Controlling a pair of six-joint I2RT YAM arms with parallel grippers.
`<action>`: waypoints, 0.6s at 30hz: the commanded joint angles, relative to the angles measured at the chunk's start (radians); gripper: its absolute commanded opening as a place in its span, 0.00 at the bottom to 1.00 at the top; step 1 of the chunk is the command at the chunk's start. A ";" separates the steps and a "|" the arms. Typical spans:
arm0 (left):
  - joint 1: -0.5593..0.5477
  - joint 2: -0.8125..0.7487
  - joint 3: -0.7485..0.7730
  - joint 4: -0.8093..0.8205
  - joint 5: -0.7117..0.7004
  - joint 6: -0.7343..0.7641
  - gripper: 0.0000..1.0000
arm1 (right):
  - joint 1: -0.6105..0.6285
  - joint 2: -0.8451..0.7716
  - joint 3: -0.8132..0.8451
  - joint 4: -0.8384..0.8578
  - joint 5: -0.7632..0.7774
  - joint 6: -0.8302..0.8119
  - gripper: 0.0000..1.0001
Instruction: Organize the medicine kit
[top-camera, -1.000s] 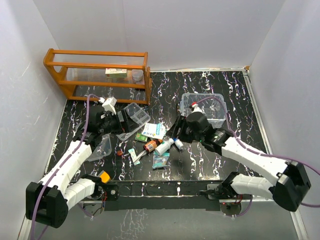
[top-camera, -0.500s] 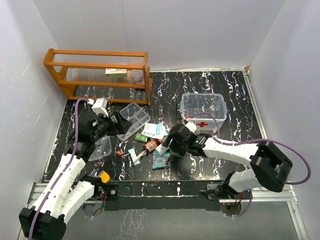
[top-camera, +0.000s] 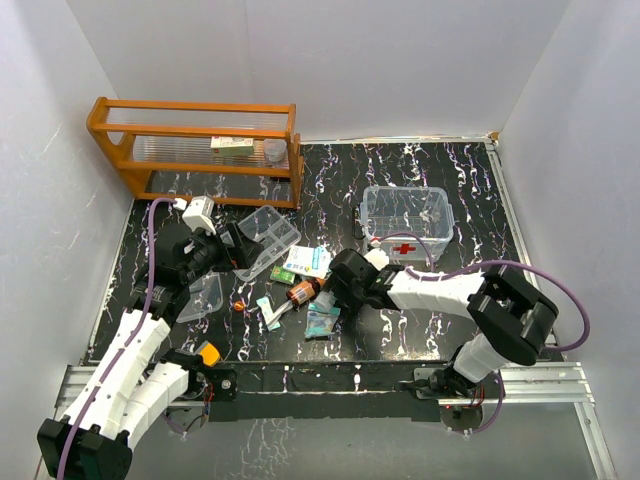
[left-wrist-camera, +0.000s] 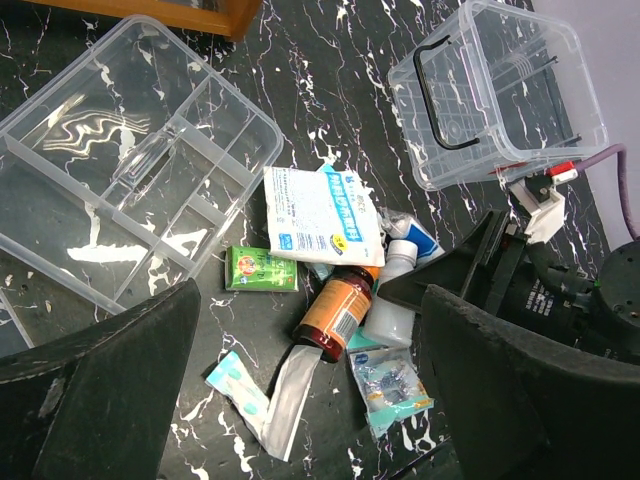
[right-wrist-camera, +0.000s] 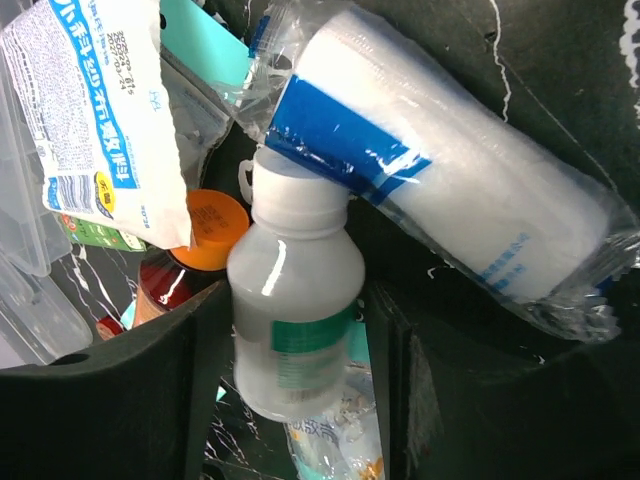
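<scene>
The medicine kit's clear box (top-camera: 405, 222) with a red cross stands right of centre; it also shows in the left wrist view (left-wrist-camera: 495, 95). Its divided tray insert (top-camera: 268, 238) (left-wrist-camera: 130, 170) lies left of the pile. A clear flat lid (top-camera: 203, 295) lies by the left arm. My right gripper (top-camera: 333, 289) (right-wrist-camera: 297, 290) is closing on a white bottle with a green label (right-wrist-camera: 295, 320) (left-wrist-camera: 392, 305) lying in the pile. My left gripper (top-camera: 237, 246) (left-wrist-camera: 308, 295) is open and empty, above the tray beside the pile.
The pile holds a white pouch (top-camera: 307, 262) (left-wrist-camera: 320, 215), an amber bottle with an orange cap (left-wrist-camera: 335, 310), a wrapped gauze roll (right-wrist-camera: 450, 190), a green packet (left-wrist-camera: 262, 270), a strip (left-wrist-camera: 265, 400) and a small foil packet (left-wrist-camera: 390, 385). An orange wooden rack (top-camera: 195, 150) stands at back left.
My right arm swung from beside the clear box down-left to the pile and its fingers began closing round the white bottle. My left arm drew back slightly, then stayed still.
</scene>
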 joint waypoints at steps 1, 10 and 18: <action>-0.003 -0.022 0.002 -0.010 -0.005 0.017 0.92 | 0.005 0.026 0.032 -0.001 0.018 0.033 0.52; -0.002 -0.060 -0.012 0.029 0.017 0.016 0.93 | 0.006 0.002 0.029 0.040 -0.026 -0.005 0.35; -0.003 -0.084 -0.021 0.047 -0.006 0.017 0.93 | 0.005 -0.135 0.038 0.034 -0.011 -0.117 0.35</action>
